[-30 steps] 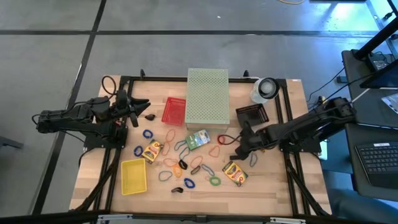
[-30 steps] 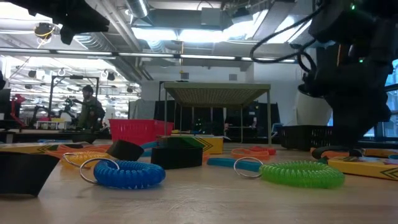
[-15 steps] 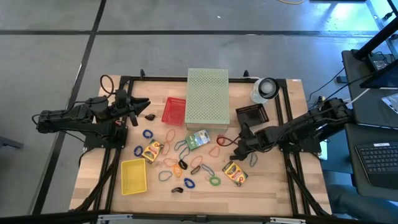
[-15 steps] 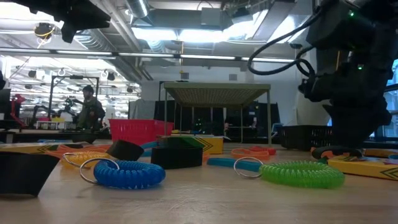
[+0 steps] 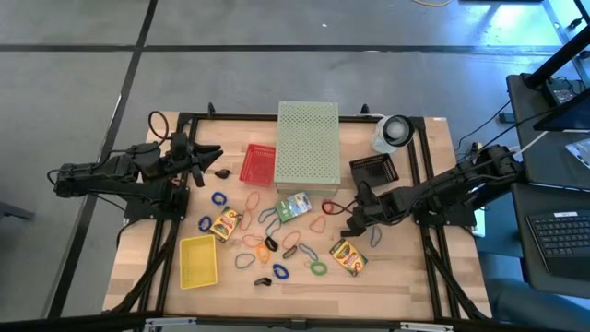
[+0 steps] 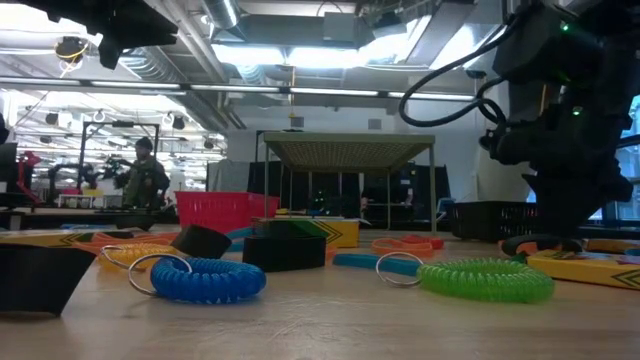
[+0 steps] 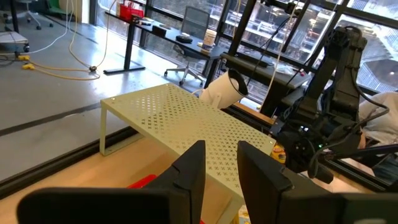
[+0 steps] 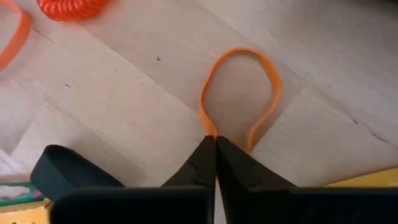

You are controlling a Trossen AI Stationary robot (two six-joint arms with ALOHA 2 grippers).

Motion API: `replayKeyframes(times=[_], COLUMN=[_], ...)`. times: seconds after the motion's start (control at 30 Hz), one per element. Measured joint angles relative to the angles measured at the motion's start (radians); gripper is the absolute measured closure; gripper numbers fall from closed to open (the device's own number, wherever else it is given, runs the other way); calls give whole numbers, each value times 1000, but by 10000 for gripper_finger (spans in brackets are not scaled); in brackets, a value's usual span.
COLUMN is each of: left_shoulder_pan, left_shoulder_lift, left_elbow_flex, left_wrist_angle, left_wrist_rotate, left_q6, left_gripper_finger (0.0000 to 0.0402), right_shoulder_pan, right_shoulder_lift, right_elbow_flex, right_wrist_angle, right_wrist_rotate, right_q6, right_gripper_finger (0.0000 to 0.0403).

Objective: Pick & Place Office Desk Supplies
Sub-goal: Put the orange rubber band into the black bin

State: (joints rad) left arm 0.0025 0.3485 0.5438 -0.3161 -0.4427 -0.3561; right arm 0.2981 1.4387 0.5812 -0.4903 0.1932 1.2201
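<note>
Grey floor [image 5: 277, 74], ceiling strip lights [image 6: 300, 55], office chair [image 7: 193, 25] by windows.

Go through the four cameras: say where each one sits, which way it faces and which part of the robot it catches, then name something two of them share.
High: overhead, straight down; both arms, left gripper and right gripper.
Low: table height, level across a blue coil and green coil; arms come in from above.
Left wrist: past its own parted fingers toward the perforated box.
Right wrist: down past shut fingers pinching an orange band.
Shared: perforated box, high and left wrist.
</note>
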Motion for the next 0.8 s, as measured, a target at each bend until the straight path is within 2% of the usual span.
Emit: replayKeyframes(times=[0.23, 0.37, 0.8], left_shoulder_pan=[0, 0, 0], left_shoulder_lift=[0, 0, 0], left_elbow_flex=[0, 0, 0], left_wrist_angle=[0, 0, 5], left_wrist_rotate=[0, 0, 10], left_q6=[-8, -26, -28], left_gripper_finger=[313, 311, 315], right_shoulder_pan=[2, 7, 26], right_shoulder_lift=[5, 5, 4], right_elbow_flex=[27, 90, 252], right_wrist_angle=[-16, -13, -141], right_wrist_rotate=[-48, -115, -108], right_q6=[-25, -71, -141], right_gripper_finger=[401, 401, 402])
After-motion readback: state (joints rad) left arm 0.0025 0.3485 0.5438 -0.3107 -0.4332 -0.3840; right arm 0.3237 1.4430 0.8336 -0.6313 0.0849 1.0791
